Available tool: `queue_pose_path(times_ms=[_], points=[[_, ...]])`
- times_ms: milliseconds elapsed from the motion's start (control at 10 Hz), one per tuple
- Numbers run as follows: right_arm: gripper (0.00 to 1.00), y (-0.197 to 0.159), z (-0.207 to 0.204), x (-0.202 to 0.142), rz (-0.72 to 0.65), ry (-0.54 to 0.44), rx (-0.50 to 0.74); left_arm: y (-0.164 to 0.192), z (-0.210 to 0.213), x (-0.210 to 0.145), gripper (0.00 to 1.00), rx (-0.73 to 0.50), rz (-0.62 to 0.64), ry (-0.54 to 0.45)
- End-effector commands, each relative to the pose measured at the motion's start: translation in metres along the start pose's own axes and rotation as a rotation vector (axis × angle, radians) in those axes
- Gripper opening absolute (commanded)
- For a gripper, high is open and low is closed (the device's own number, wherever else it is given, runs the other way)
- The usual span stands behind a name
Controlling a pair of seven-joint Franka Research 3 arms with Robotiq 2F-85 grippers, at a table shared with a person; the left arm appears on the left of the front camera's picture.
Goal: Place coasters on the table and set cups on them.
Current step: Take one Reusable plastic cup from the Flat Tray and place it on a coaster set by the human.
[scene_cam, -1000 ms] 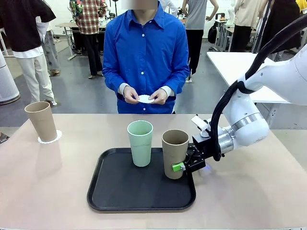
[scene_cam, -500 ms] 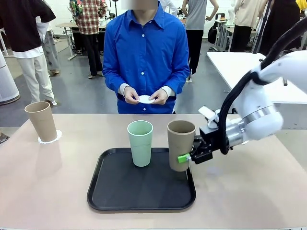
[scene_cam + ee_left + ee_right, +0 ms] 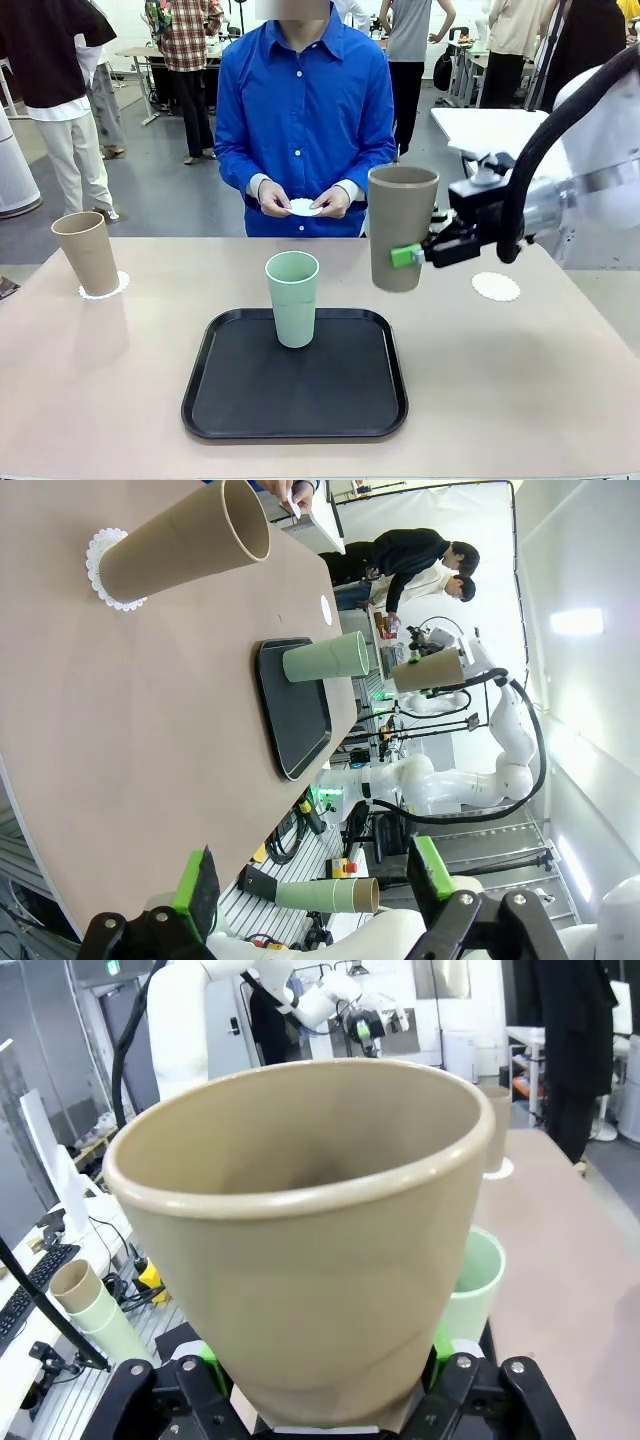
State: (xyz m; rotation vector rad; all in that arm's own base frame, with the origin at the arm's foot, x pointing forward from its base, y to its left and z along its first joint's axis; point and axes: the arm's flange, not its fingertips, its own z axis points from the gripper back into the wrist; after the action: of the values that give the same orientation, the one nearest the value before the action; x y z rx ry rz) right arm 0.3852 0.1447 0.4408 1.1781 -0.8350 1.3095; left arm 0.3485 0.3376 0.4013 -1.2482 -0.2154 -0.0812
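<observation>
Left claw (image 3: 315,872) stands wide, holding nothing. Mint cup (image 3: 292,298) stays on the black tray (image 3: 300,405). Right claw (image 3: 405,257) grips the tan cup (image 3: 402,215), now lifted off the tray and above the table (image 3: 520,380), near a bare coaster (image 3: 496,287).

Wide beige table (image 3: 500,380) with rounded corners. On its middle, nearer to the near edge, black tray (image 3: 300,432) with raised rim. Close to the far left corner, white scalloped coaster (image 3: 118,285). Toward the far right corner, second white coaster (image 3: 496,287), well apart from the tray.
</observation>
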Motion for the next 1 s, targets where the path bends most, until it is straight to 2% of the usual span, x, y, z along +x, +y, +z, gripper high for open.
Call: queue_pose_path(times_ms=[0,200,600,700,800,900], points=[[0.00,0.005,0.003,0.018,0.022,-0.016,-0.029,-0.002,0.001,0.000,1.00,0.005,0.000,-0.003],[0.00,0.004,0.001,0.020,0.032,0.009,-0.048,-0.002,0.001,0.000,1.00,0.005,0.000,-0.003],[0.00,0.008,0.007,0.023,0.041,0.000,-0.024,-0.002,0.001,0.000,1.00,0.005,0.000,-0.003],[0.83,0.008,0.007,0.023,0.043,0.006,-0.028,-0.002,0.001,0.000,1.00,0.005,0.000,-0.003],[0.83,-0.021,0.025,0.014,0.043,0.043,-0.071,-0.002,0.001,0.000,1.00,0.005,0.000,-0.003],[0.83,-0.054,0.062,0.011,0.068,0.024,-0.140,-0.002,0.001,0.000,1.00,0.005,0.000,-0.003]])
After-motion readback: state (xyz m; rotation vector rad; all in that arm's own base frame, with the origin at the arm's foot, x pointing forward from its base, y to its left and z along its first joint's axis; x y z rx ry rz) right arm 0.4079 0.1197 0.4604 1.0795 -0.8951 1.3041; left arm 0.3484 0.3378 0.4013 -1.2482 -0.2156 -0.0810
